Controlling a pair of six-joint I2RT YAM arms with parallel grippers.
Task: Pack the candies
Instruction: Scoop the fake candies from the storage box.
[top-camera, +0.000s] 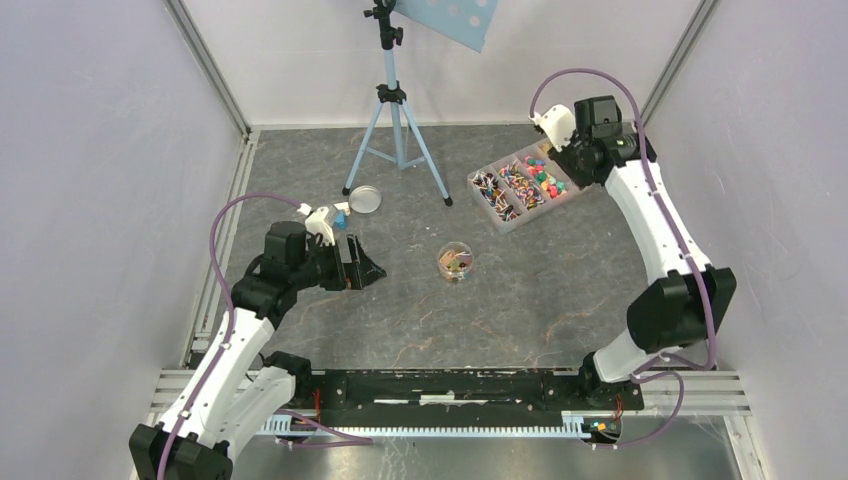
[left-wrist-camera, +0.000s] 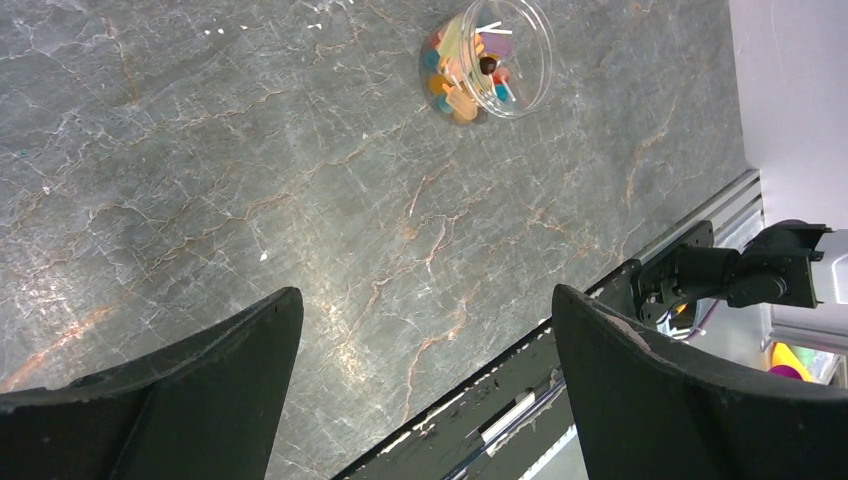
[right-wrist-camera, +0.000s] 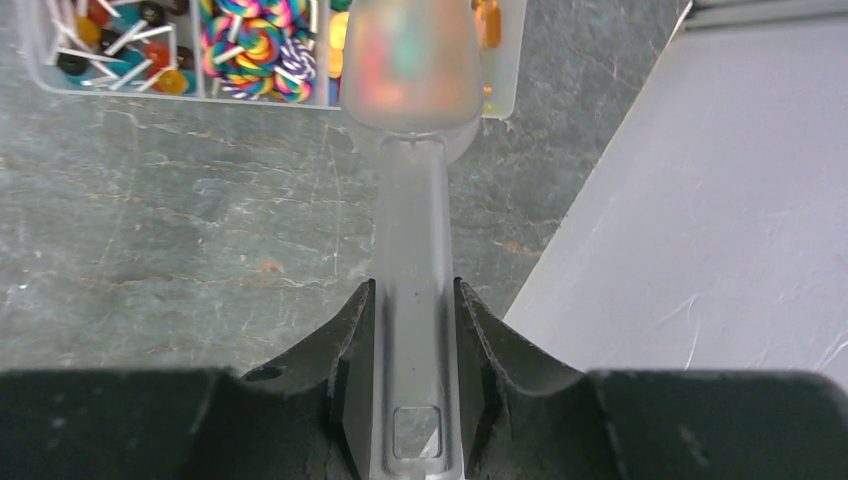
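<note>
The right gripper (right-wrist-camera: 412, 292) is clamped on the flat handle of a translucent scoop (right-wrist-camera: 410, 190), with one finger pressed against each side so that the handle runs straight out ahead of the jaws. This hold keeps the bowl tipped steeply down and forward of the fingers. A blurred, multicoloured patch of the tray's candies (right-wrist-camera: 405, 60) shows through the empty bowl's wall. The bowl sits over the near corner of the divided tray (right-wrist-camera: 120, 97), which lies directly ahead of this gripper. The tray's compartments hold the remaining sorted sweets. Judged from this, a scoopful has yet to be drawn. The left gripper (left-wrist-camera: 425, 295) stands with its fingers wide apart and nothing between them, well above the table (left-wrist-camera: 200, 150). The open jar (left-wrist-camera: 540, 60), partly filled with sweets, stands ahead of this gripper and well apart from it. The spread jaws suit steadying the jar for pouring. The lid (top-camera: 363, 198) lies off to one side, probably to leave the jar mouth free.
</note>
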